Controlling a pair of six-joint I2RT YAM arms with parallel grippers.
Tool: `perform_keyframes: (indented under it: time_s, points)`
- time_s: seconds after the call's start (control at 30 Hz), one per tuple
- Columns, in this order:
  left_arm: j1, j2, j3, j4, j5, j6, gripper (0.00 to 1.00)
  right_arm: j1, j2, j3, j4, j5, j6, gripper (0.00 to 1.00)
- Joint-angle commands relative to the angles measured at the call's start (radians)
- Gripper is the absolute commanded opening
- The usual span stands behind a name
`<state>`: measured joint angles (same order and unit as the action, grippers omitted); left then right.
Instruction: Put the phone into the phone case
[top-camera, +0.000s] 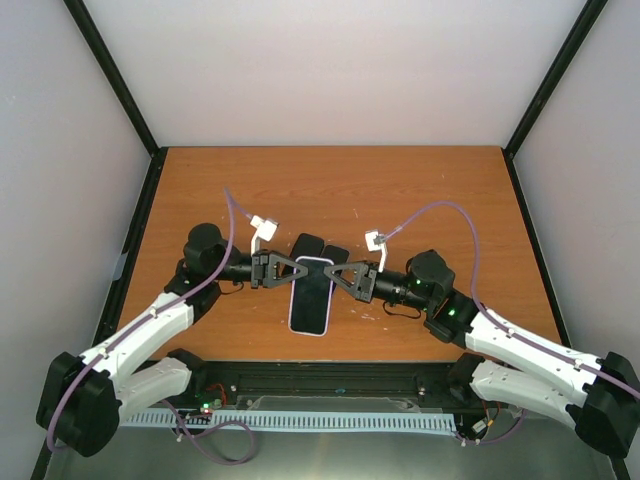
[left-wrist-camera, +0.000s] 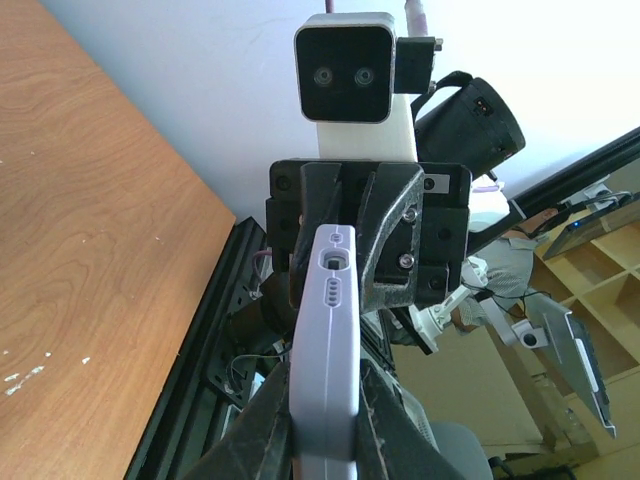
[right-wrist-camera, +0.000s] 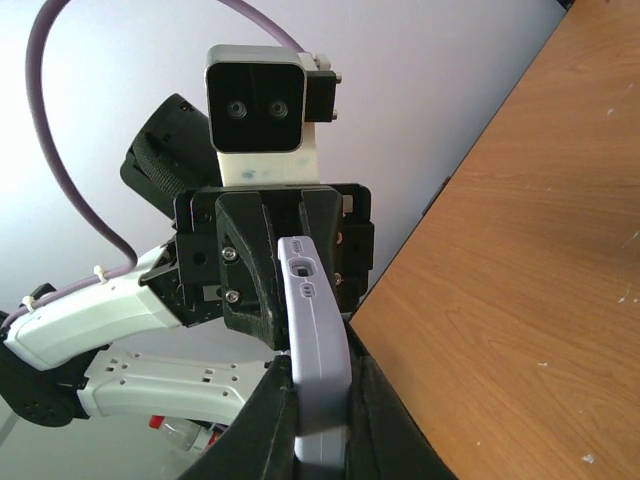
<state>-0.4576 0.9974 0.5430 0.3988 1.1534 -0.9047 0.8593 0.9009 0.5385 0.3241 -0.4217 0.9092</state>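
A lavender phone case (top-camera: 311, 297) hangs over the middle of the table, and a dark glossy face that looks like the phone (top-camera: 311, 300) fills its rim. My left gripper (top-camera: 299, 270) is shut on the case's left edge. My right gripper (top-camera: 336, 272) is shut on its right edge. In the left wrist view the phone case (left-wrist-camera: 326, 330) runs edge-on between the fingers of the left gripper (left-wrist-camera: 325, 405), port holes showing. The right wrist view has the phone case (right-wrist-camera: 318, 340) clamped the same way in the right gripper (right-wrist-camera: 322, 405).
The wooden table (top-camera: 420, 190) has black frame rails along its sides and white walls around it. Two dark rounded shapes (top-camera: 308, 245) sit just behind the case; I cannot tell whether they are shadows or objects. A black rail (top-camera: 330, 378) runs along the near edge.
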Motion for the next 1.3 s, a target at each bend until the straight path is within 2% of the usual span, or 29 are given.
perform_keyframes:
  time_s: [0.0, 0.07, 0.17, 0.23, 0.33, 0.4, 0.57, 0.73, 0.8, 0.93, 1.0, 1.07, 1.27]
  points:
    - [-0.004, 0.002, 0.057, -0.018, 0.002, 0.041, 0.07, 0.004, -0.018, 0.041, 0.009, 0.029, -0.033, 0.03]
    - [-0.004, 0.001, 0.058, -0.007, 0.001, 0.025, 0.06, 0.004, -0.013, 0.036, 0.012, 0.023, -0.023, 0.04]
    - [-0.004, -0.009, 0.06, 0.0, -0.021, 0.0, 0.07, 0.005, 0.011, 0.031, 0.026, -0.023, 0.006, 0.25]
    - [-0.004, -0.018, 0.059, 0.016, -0.046, -0.026, 0.07, 0.005, 0.028, 0.018, 0.043, -0.049, 0.032, 0.34]
    - [-0.003, -0.014, 0.056, 0.065, -0.067, -0.074, 0.07, 0.006, 0.045, -0.018, 0.078, -0.077, 0.067, 0.38]
    - [-0.004, -0.01, 0.059, 0.085, -0.079, -0.089, 0.07, 0.005, 0.051, -0.035, 0.095, -0.085, 0.081, 0.35]
    - [-0.004, 0.016, 0.079, 0.036, -0.13, -0.071, 0.1, 0.005, 0.043, -0.047, 0.113, -0.077, 0.098, 0.15]
    - [-0.003, 0.052, 0.087, -0.028, -0.157, -0.063, 0.26, 0.002, 0.033, -0.043, 0.073, 0.006, 0.141, 0.08]
    - [-0.003, 0.055, 0.081, -0.051, -0.162, -0.066, 0.4, 0.001, 0.034, -0.054, 0.084, 0.036, 0.18, 0.05]
    - [-0.003, 0.023, 0.054, -0.113, -0.169, -0.054, 0.65, -0.008, 0.028, -0.075, 0.119, 0.089, 0.246, 0.05]
    - [-0.003, -0.007, 0.035, -0.159, -0.175, -0.043, 0.71, -0.011, 0.017, -0.078, 0.121, 0.119, 0.257, 0.05]
    - [-0.003, -0.038, 0.01, -0.21, -0.179, -0.033, 0.75, -0.015, 0.003, -0.078, 0.117, 0.156, 0.264, 0.05]
    - [-0.003, -0.092, -0.078, -0.197, -0.147, -0.085, 0.75, -0.029, -0.025, -0.089, 0.124, 0.227, 0.283, 0.05]
